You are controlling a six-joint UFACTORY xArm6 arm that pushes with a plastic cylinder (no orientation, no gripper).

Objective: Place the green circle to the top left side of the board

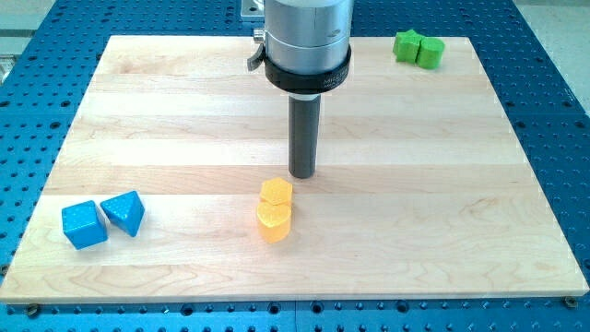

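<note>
The green circle [430, 53] sits at the board's top right, touching another green block [407, 44] on its left. My tip [301, 174] rests on the board near the middle, far from the green blocks, to their lower left. It stands just above and right of a yellow hexagon-like block [276, 192], apart from it by a small gap.
A yellow heart-like block [273, 221] touches the yellow hexagon from below. A blue cube [84, 224] and a blue triangular block [123, 212] sit at the bottom left. The wooden board [461, 231] lies on a blue perforated table.
</note>
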